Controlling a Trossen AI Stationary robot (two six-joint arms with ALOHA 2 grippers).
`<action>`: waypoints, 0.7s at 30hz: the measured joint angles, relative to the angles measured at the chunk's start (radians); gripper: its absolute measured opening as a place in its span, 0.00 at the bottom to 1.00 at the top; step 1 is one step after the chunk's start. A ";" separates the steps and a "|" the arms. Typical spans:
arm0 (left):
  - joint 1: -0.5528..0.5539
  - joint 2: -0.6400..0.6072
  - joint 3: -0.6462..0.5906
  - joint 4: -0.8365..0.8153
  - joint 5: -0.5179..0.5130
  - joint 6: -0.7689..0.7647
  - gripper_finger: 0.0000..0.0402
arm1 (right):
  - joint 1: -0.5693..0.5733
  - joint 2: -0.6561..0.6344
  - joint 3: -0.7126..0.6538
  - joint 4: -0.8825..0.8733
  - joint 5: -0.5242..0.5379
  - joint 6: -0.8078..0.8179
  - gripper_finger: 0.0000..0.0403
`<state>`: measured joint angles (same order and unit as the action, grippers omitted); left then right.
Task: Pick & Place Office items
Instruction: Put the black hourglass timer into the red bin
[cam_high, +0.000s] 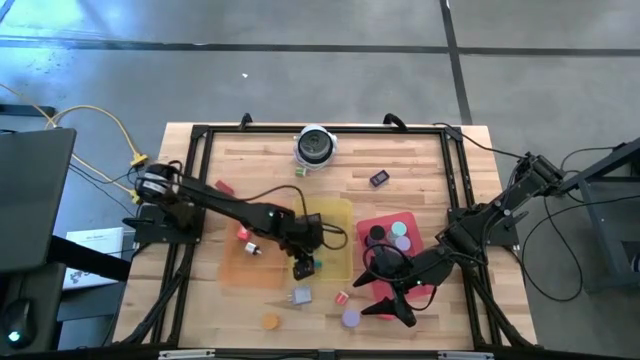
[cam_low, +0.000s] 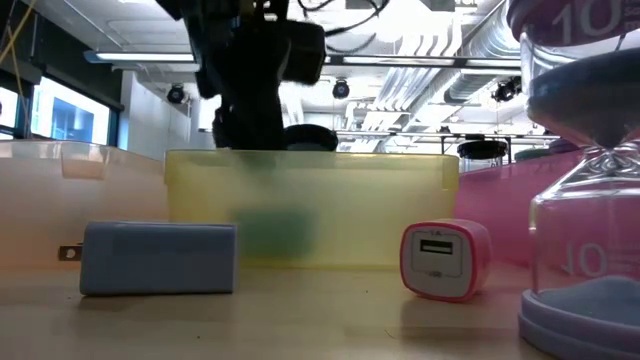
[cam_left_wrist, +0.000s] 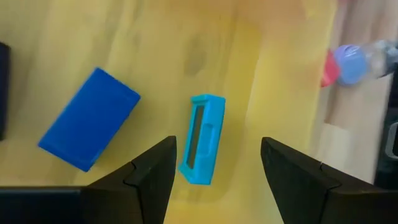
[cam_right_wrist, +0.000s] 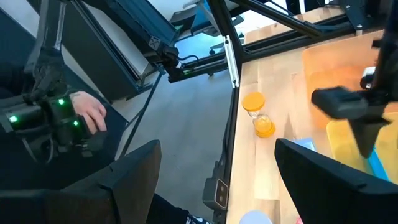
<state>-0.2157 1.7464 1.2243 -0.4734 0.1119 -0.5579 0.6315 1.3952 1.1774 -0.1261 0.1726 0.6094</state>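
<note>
My left gripper (cam_high: 304, 264) hangs open over the yellow tray (cam_high: 338, 215), fingers pointing steeply down. In the left wrist view a teal block (cam_left_wrist: 202, 138) lies flat on the tray floor. It is between and below the fingers of my left gripper (cam_left_wrist: 217, 145), with a gap on each side. A blue block (cam_left_wrist: 89, 118) lies flat beside it. My right gripper (cam_high: 396, 306) is raised over the table's near right part. In its own wrist view my right gripper (cam_right_wrist: 217, 180) stands open with nothing between its fingers.
An orange tray (cam_high: 240, 268) and a red tray (cam_high: 372, 222) with hourglasses flank the yellow one. A grey-blue charger (cam_low: 155, 258), a pink charger (cam_low: 443, 260) and a purple hourglass (cam_low: 585, 200) stand near the front edge. A silver-and-black round object (cam_high: 316, 145) is at the back. A person's hand (cam_right_wrist: 87, 111) shows beyond the table.
</note>
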 joint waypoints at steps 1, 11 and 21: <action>0.005 -0.015 0.000 -0.001 0.009 0.000 0.57 | 0.000 0.000 0.000 0.001 0.000 0.000 0.76; 0.015 -0.098 0.000 -0.008 0.084 -0.020 0.57 | -0.005 0.000 0.000 0.002 -0.023 0.053 0.76; 0.014 -0.106 0.000 -0.010 0.246 -0.113 0.57 | -0.021 -0.025 0.000 -0.183 -0.222 0.211 0.76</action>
<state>-0.2016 1.6405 1.2247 -0.4831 0.3576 -0.6704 0.6109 1.3698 1.1774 -0.3095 -0.0496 0.8205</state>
